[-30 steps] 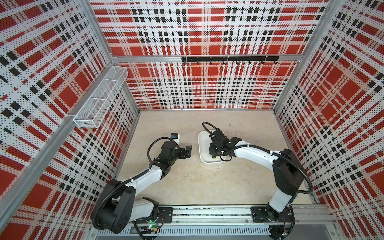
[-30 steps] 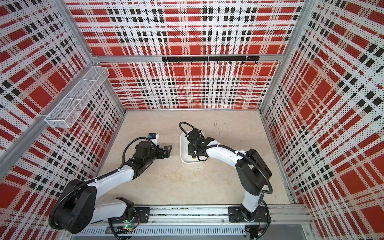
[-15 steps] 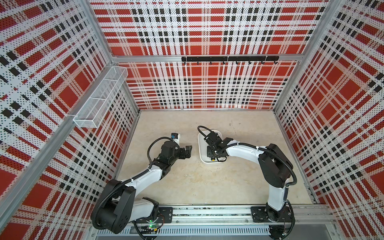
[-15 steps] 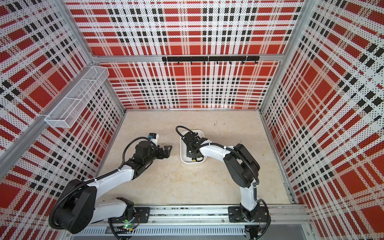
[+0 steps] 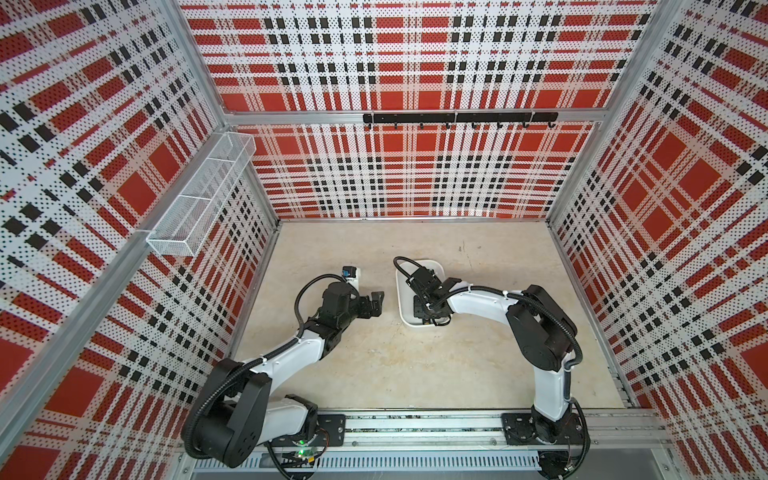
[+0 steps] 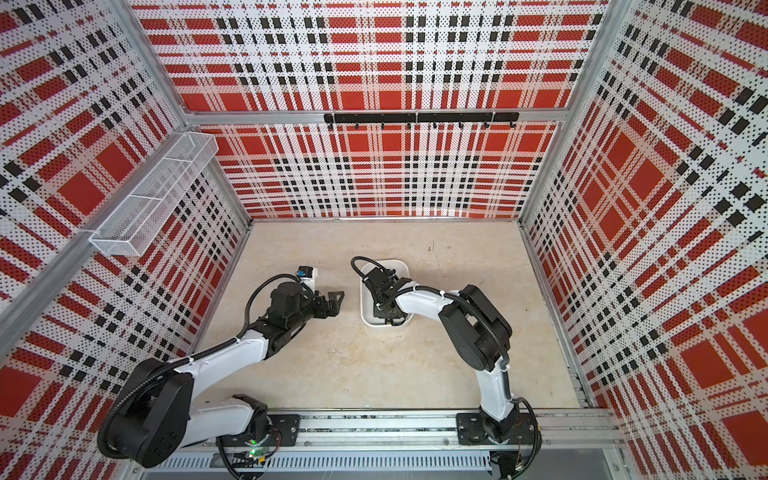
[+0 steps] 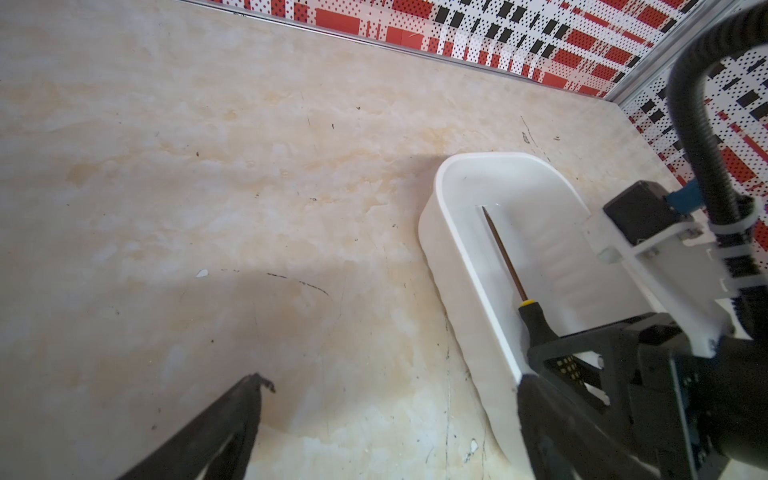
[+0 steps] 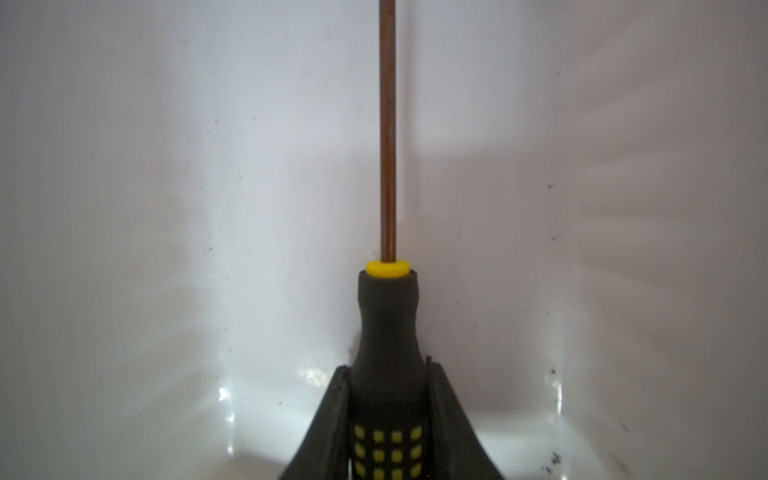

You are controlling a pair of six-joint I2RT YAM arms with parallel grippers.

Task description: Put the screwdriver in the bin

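The screwdriver, with a black handle, yellow dots and a thin brown shaft, lies lengthwise low inside the white bin. Its tip points to the bin's far end. My right gripper is shut on the handle, over the near end of the bin in both top views. From above, the gripper and its wrist hide most of the screwdriver. My left gripper hovers open and empty over the floor, a short way left of the bin.
A long white wire-mesh basket hangs on the left wall. A black hook rail runs along the back wall. Red plaid walls enclose the beige floor on three sides. The arm bases stand on a rail along the front.
The right arm has drawn its elbow in toward the middle. Its gripper has shifted slightly toward the bin's near end with the screwdriver. The left arm has not moved.
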